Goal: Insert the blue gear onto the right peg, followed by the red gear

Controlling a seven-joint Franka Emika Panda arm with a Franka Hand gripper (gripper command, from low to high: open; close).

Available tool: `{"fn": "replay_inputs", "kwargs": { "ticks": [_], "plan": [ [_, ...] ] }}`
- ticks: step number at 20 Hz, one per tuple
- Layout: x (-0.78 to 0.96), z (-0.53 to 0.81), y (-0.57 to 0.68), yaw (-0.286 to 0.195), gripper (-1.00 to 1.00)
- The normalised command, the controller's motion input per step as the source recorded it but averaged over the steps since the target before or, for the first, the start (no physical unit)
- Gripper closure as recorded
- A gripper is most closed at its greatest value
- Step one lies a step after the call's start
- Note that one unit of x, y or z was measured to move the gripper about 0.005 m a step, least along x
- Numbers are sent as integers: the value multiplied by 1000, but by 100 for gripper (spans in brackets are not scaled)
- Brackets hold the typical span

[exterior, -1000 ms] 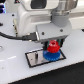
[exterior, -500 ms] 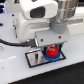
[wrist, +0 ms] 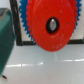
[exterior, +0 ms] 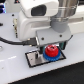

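Your gripper [exterior: 50, 48] hangs directly over the red gear [exterior: 50, 52], fingers down at its sides; whether they clamp it, you cannot tell. That bright-red toothed plastic disc, with its raised hub and dark centre hole, lies on the wider blue gear [exterior: 55, 57], on the black-rimmed grey plate [exterior: 34, 59] on your glossy white table [exterior: 15, 70]. No writing is legible.

The red gear [exterior: 50, 51] lies flat atop the blue gear [exterior: 51, 57], apparently around the right peg [wrist: 52, 24].
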Motion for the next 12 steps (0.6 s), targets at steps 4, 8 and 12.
{"fn": "replay_inputs", "kwargs": {
  "ticks": [4,8,12],
  "plan": [
    [8,462,9,0,-100],
    [2,1,-2,0,-100],
    [0,-3,-2,0,-100]
  ]
}}
